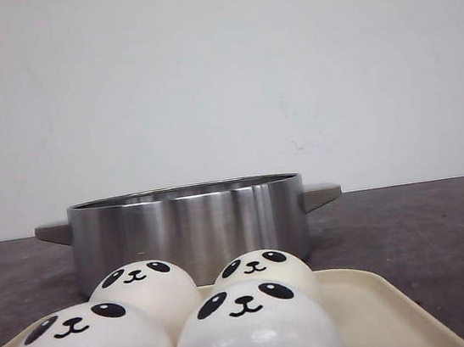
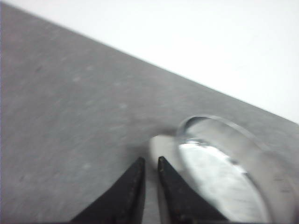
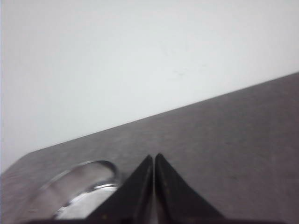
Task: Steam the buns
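Buns (image 1: 254,329) look glossy and packed on the tray (image 1: 378,304), so the empty, near-closed left gripper (image 2: 151,163) and closed right gripper (image 3: 153,161) could nudge neighbours or slip

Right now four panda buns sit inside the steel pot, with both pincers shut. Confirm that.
Not quite. The four panda buns sit on the cream tray in front of the steel pot, not inside it, as the front view shows. The left pincer and right pincer do look shut.
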Robot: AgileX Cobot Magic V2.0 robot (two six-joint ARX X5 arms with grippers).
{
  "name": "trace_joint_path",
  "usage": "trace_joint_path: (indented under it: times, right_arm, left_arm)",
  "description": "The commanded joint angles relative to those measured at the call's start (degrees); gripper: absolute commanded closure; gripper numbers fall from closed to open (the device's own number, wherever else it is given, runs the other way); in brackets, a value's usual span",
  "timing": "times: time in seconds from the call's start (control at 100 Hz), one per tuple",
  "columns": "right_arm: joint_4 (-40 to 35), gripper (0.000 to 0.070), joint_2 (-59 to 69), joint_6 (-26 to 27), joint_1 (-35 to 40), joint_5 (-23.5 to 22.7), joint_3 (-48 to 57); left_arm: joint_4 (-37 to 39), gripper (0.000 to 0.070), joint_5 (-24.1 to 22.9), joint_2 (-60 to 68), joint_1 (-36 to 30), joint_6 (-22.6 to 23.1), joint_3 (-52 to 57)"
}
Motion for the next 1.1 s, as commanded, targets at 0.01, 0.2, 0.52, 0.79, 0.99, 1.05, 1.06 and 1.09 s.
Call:
trace_joint_path:
  times: [0.01,0.2,0.52,0.79,0.99,1.05,1.06,1.09]
  right_arm:
    - [-3.9,0.0696,4.0,-5.3,-0.1,-0.2,8.4]
    - [-16.4,0.0695,15.5,-14.8,-0.1,-0.2,27.5]
    - [-17.6,0.0000,22.8,-15.8,0.0,-8.2,38.0]
    - [-16.8,0.0000,29.0,-10.9,1.0,-16.9,38.0]
    - [-20.7,0.0000,37.3,-10.0,14.1,-12.5,38.0]
    - [-23.1,0.0000,39.5,-10.4,20.4,-7.4,38.0]
    - [-23.5,0.0000,39.9,-10.3,21.5,-6.5,38.0]
    - [-24.7,0.0000,41.2,-10.2,24.9,-3.6,38.0]
  left_arm:
    - [-0.6,0.0695,0.6,5.4,-0.2,3.2,8.3]
    - [-1.3,0.0696,5.5,18.0,-1.0,10.4,25.4]
    - [-2.3,0.0000,7.8,24.5,-3.0,10.4,33.7]
    - [-9.5,0.0000,7.7,24.8,-9.6,10.4,33.7]
    - [-15.3,0.0000,6.3,26.5,-14.5,11.6,33.7]
    - [-16.2,0.0000,6.1,26.8,-15.4,13.0,33.7]
    - [-16.2,0.0000,6.1,26.8,-15.6,13.2,33.7]
    - [-16.4,0.0000,6.2,26.8,-16.0,13.4,33.7]
